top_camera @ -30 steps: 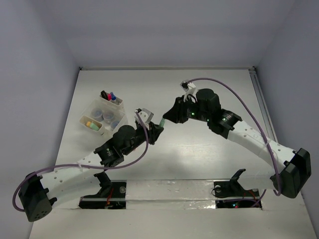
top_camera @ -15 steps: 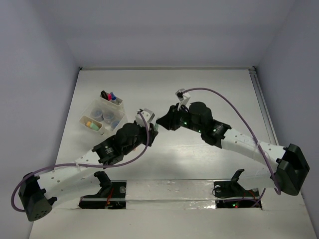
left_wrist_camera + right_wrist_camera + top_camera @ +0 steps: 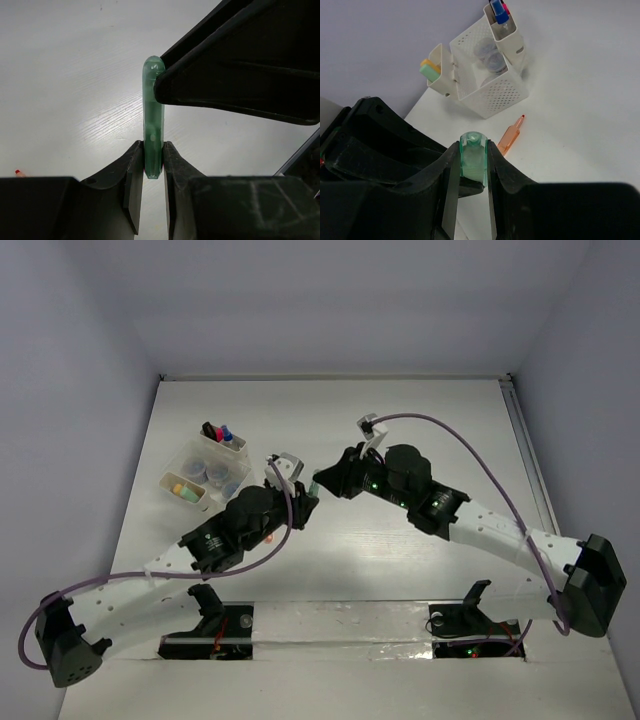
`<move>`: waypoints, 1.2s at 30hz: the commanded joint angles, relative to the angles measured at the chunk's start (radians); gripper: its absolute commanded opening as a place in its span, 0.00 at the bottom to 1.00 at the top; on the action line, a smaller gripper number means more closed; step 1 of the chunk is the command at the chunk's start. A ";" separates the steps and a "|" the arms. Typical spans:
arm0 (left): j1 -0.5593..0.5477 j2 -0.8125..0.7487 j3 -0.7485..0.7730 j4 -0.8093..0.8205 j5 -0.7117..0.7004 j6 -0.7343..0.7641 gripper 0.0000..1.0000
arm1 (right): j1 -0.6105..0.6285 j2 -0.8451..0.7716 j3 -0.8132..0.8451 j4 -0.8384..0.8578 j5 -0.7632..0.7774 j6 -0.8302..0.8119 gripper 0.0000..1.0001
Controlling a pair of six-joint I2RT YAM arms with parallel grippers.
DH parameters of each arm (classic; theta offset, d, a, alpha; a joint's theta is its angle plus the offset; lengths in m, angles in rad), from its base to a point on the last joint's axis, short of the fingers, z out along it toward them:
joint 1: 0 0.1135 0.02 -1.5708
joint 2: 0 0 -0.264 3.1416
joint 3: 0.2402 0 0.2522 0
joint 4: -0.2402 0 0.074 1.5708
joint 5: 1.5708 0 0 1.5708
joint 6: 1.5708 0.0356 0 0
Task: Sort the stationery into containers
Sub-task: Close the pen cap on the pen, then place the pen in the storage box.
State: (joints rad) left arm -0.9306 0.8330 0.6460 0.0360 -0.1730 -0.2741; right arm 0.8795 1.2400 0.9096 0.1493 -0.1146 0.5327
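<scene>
A translucent green marker [image 3: 313, 483] hangs above the table's middle, held from both ends. My left gripper [image 3: 304, 497] is shut on one end; its wrist view shows the marker [image 3: 152, 105] pinched between the left gripper's [image 3: 153, 149] jaws. My right gripper [image 3: 322, 481] is shut on the other end, the marker's cap [image 3: 472, 161] sitting between the right gripper's [image 3: 472, 146] jaws. The white bins [image 3: 230, 462] stand at the back left, and in the right wrist view [image 3: 505, 95].
An orange marker [image 3: 510, 136] lies loose on the table near the bins. Pink-black and blue-capped markers [image 3: 218, 432] stand in the back bin, round jars [image 3: 207, 472] in the middle one, stubby green and orange pieces [image 3: 183, 490] in the front one.
My right gripper carried the green marker left together with my left gripper. My left gripper stayed closed on its other end.
</scene>
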 commanded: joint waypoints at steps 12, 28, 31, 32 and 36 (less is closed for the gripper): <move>0.025 -0.109 -0.072 0.349 -0.108 -0.112 0.00 | -0.132 -0.192 0.028 -0.269 -0.152 0.003 0.50; 0.136 -0.163 -0.169 0.614 0.490 -0.212 0.00 | -0.250 -0.081 0.132 0.039 -0.674 -0.177 0.82; 0.176 -0.166 -0.197 0.659 0.538 -0.237 0.00 | -0.251 -0.048 0.143 0.128 -0.755 -0.139 0.82; 0.200 -0.161 -0.209 0.686 0.578 -0.260 0.00 | -0.251 -0.037 0.141 0.150 -0.776 -0.122 0.82; 0.219 -0.137 -0.221 0.723 0.630 -0.289 0.00 | -0.251 0.002 0.167 0.180 -0.819 -0.108 0.76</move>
State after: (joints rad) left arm -0.7223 0.6884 0.4343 0.6430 0.3584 -0.5228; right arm 0.6342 1.2266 1.0092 0.2054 -0.8375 0.4038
